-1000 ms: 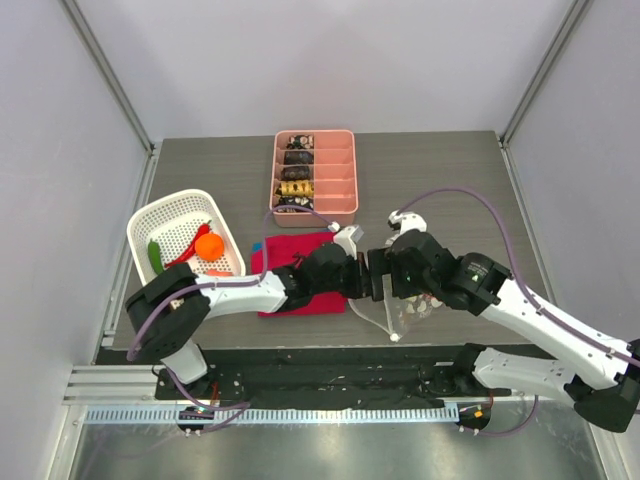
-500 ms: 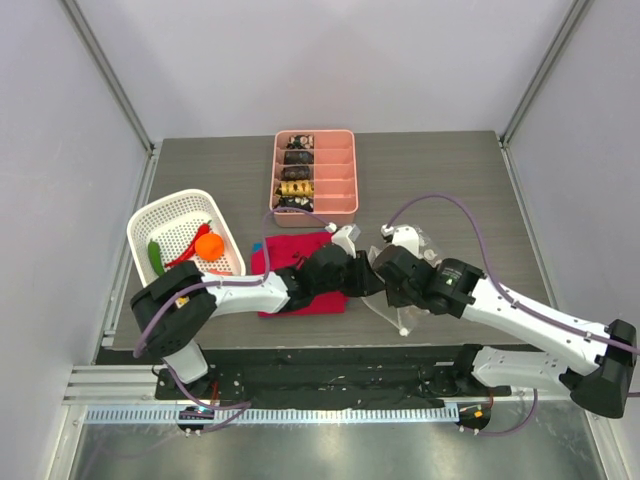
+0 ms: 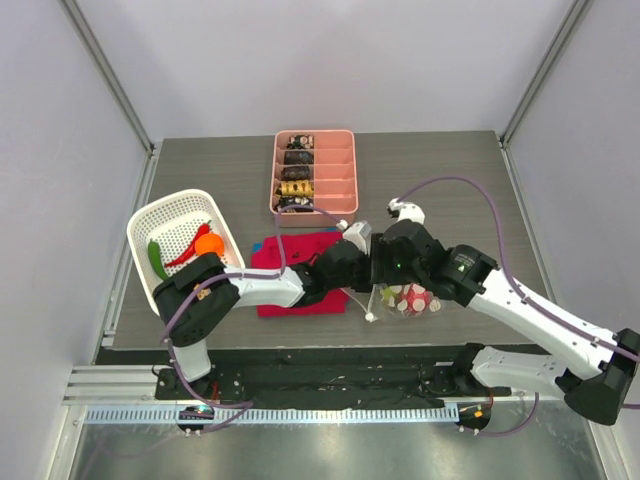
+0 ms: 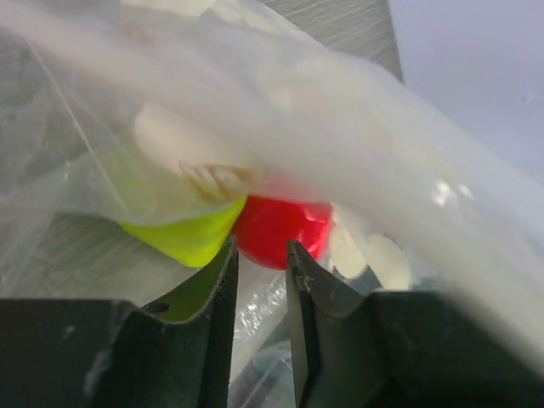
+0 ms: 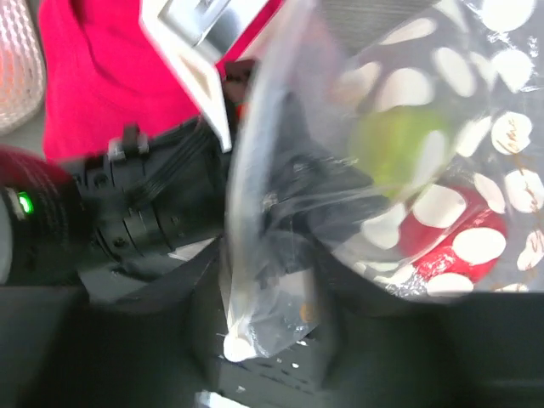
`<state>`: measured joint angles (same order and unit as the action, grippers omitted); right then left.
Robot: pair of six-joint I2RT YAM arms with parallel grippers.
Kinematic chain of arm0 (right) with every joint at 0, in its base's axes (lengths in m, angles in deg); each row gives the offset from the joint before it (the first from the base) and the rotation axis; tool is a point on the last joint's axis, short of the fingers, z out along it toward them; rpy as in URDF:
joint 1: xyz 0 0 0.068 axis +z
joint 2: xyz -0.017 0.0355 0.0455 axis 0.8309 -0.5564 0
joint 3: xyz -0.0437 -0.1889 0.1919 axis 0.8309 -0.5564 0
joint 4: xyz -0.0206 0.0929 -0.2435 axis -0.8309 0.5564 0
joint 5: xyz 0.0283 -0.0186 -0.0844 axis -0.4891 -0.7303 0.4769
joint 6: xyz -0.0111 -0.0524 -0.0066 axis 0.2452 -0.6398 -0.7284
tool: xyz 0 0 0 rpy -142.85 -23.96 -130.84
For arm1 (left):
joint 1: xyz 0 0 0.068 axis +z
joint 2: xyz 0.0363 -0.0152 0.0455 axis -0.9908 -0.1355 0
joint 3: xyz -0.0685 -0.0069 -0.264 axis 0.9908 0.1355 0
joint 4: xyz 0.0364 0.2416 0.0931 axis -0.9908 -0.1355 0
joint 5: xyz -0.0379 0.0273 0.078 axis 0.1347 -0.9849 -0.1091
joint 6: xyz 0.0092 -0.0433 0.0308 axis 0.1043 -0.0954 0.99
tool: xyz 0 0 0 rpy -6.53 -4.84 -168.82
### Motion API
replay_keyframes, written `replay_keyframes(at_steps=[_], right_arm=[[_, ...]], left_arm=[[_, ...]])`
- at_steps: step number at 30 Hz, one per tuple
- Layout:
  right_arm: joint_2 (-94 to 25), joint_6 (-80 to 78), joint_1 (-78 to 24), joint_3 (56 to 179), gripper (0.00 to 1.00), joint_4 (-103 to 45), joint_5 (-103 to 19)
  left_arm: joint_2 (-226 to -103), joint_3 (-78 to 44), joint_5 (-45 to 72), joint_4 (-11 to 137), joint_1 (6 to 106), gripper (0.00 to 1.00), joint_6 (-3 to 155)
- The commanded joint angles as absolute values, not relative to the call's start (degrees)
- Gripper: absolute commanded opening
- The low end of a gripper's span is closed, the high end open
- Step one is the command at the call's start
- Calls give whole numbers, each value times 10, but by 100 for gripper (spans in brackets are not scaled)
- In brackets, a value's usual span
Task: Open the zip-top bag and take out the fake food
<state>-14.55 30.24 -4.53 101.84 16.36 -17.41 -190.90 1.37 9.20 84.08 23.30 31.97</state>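
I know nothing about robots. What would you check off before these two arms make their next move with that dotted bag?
1. Bag film in the left gripper: ok. Plastic of the zip-top bag lies in the narrow gap between its fingers. Whether the pinch is firm: cannot tell.
2. Hold of the right gripper: cannot tell. Its camera is blurred, with the bag draped across it.
3. Bag mouth open: cannot tell. No view shows the zip clearly.
4. Bag emptied: not ok. A yellow-green fruit and a red fruit sit inside.
5. The white basket in place: ok. It stands at the left of the top view.
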Motion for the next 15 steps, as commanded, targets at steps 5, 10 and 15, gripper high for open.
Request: replay_keyframes(at_steps=[5, 10, 15], right_arm=[[-29, 314, -183, 1022, 79, 190, -144], [-21, 339, -241, 1026, 75, 222, -69], [-57, 321, -287, 1039, 75, 217, -94]], left_arm=[[-1943, -31, 62, 799, 231, 38, 350], [-1953, -38, 63, 794, 231, 44, 355], [-1966, -62, 61, 771, 232, 50, 369]])
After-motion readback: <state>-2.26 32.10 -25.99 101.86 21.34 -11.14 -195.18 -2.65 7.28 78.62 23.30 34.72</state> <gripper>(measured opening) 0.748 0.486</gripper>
